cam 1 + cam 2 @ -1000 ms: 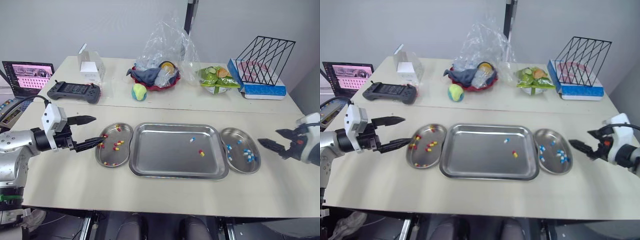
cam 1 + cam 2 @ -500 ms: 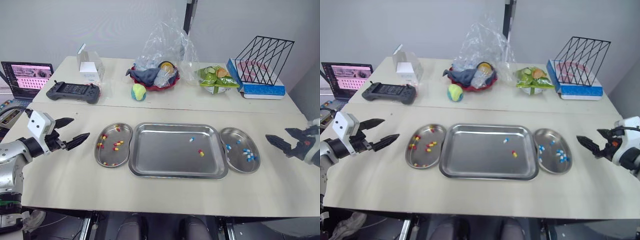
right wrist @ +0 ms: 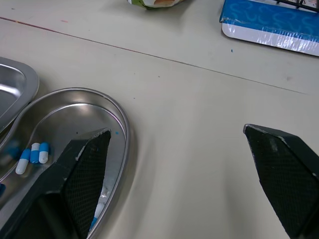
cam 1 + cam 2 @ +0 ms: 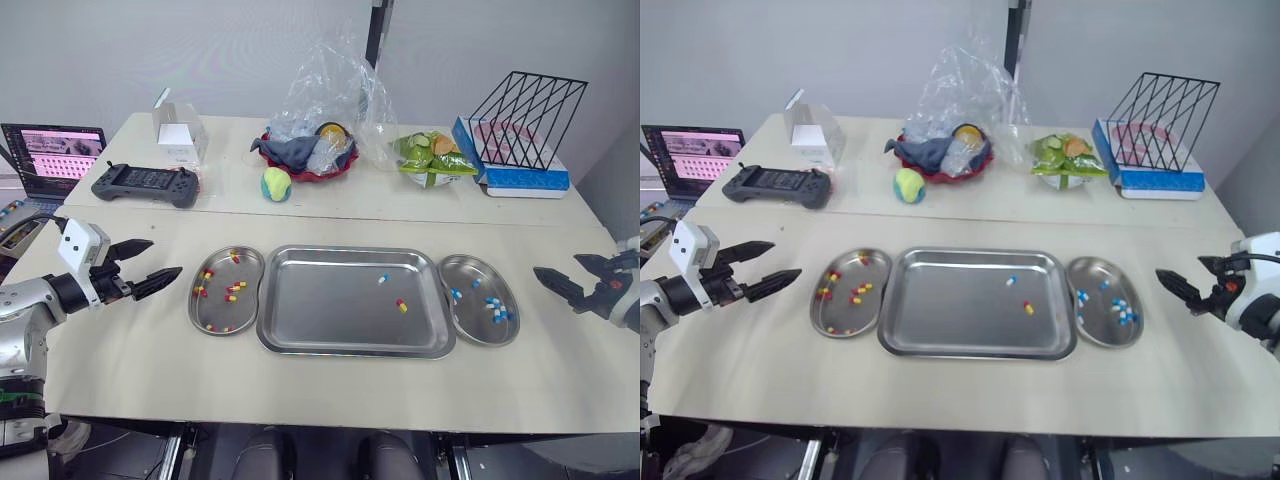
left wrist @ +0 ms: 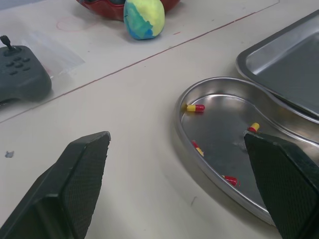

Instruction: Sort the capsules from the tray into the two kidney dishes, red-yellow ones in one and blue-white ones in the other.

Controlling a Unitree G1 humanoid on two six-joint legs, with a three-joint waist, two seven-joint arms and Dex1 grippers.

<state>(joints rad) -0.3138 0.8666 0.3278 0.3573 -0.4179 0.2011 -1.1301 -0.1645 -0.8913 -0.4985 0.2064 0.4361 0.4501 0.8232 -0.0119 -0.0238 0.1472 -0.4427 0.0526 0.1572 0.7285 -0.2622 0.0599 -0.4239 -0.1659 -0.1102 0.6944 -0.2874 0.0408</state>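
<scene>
Capsules — glossy — on shiny metal tray

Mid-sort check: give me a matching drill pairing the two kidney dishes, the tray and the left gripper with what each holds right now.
1. left steel kidney dish
2. right steel kidney dish
3. rectangular steel tray
4. left gripper

A. blue-white capsules only
B. open, holding nothing
C. red-yellow capsules only
D. one capsule of each colour

Pairs: 1-C, 2-A, 3-D, 4-B
</scene>
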